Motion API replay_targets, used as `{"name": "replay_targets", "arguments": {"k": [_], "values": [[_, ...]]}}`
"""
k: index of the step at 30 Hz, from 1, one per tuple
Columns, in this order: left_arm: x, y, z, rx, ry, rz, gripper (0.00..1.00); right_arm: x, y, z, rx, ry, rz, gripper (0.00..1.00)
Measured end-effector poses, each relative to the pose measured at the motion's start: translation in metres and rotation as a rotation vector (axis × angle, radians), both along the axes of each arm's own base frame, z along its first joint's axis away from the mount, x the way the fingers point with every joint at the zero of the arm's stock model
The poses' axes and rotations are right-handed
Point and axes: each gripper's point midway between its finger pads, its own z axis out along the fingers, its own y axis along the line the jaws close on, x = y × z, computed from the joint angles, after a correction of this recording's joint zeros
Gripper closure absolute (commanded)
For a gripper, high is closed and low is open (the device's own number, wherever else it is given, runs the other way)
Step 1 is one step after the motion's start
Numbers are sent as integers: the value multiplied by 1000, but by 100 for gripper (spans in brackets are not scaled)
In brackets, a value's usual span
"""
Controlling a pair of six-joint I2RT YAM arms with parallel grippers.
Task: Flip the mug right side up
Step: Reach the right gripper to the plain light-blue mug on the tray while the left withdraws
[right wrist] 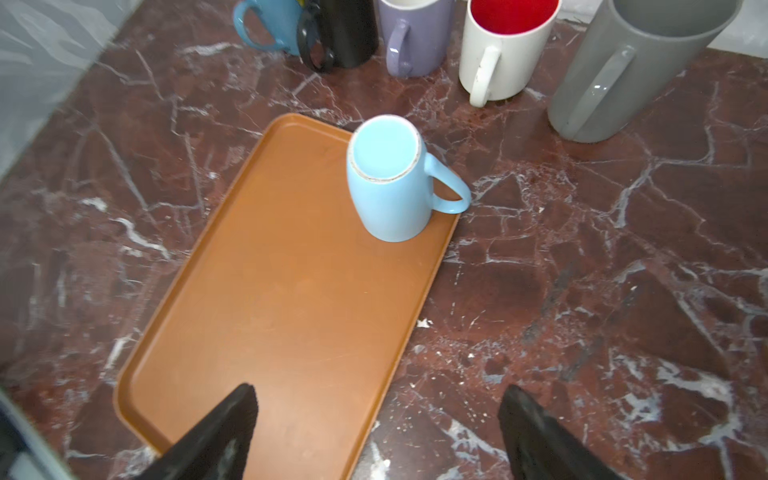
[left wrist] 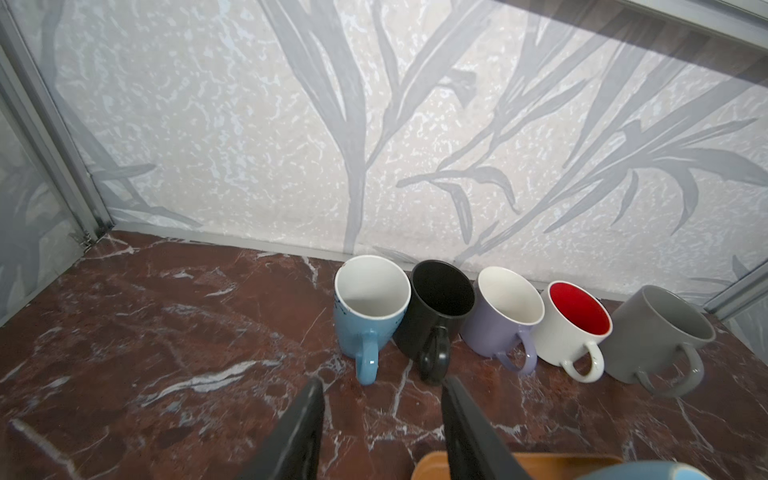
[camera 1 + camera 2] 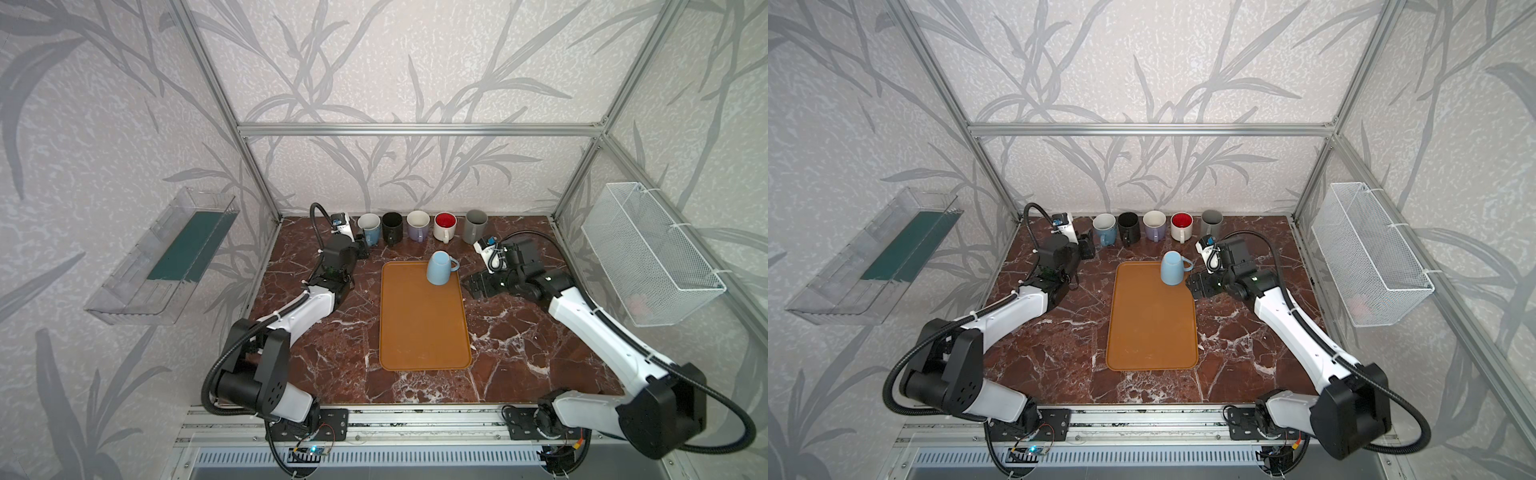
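A light blue mug [image 3: 440, 269] [image 3: 1173, 269] [image 1: 388, 187] stands upside down, base up, on the far right corner of an orange tray [image 3: 419, 324] [image 3: 1150, 324] [image 1: 282, 291]. Its handle points right, over the tray's edge. My right gripper [image 3: 476, 286] [image 3: 1196, 286] [image 1: 376, 392] hangs just right of the mug, apart from it, open wide and empty. Further left, my left gripper [image 3: 362, 247] [image 3: 1087, 247] [image 2: 382, 384] is open over bare marble with nothing between its fingers. It is near the handles of the row's blue and black mugs.
A row of upright mugs lines the back wall: blue [image 3: 370, 228], black [image 3: 392, 226], lavender [image 3: 417, 224], white with red inside [image 3: 444, 226], grey [image 3: 475, 224]. A clear bin [image 3: 166, 257] hangs on the left wall and a wire basket [image 3: 648, 249] on the right.
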Motion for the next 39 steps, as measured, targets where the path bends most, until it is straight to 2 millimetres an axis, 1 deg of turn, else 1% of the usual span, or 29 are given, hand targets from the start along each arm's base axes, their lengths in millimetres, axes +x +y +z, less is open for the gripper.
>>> {"name": "replay_targets", "arguments": {"k": [3,6,11,13,16,21,29,33,39], "values": [[-18,-1,2,-20,30,-28,51,24,-2,-17,6,42,-4,10],[-35,-5,-3,-49,64,-59,51,44,1,-30,98,82,8,10],[-61,-14,-17,-90,123,-105,51,73,17,-37,252,120,87,10],[-70,-16,-22,-106,142,-115,51,81,26,-40,285,121,138,10],[-81,-19,-26,-131,152,-128,51,86,36,-45,309,119,214,10],[-94,-19,-26,-156,160,-130,50,89,47,-48,313,85,329,10],[-102,-21,-16,-182,147,-140,50,104,52,-49,343,45,419,11],[-106,-26,-17,-184,160,-157,50,111,59,-48,373,29,474,13],[-112,-31,-23,-178,187,-172,50,109,64,-50,391,31,525,14]]}}
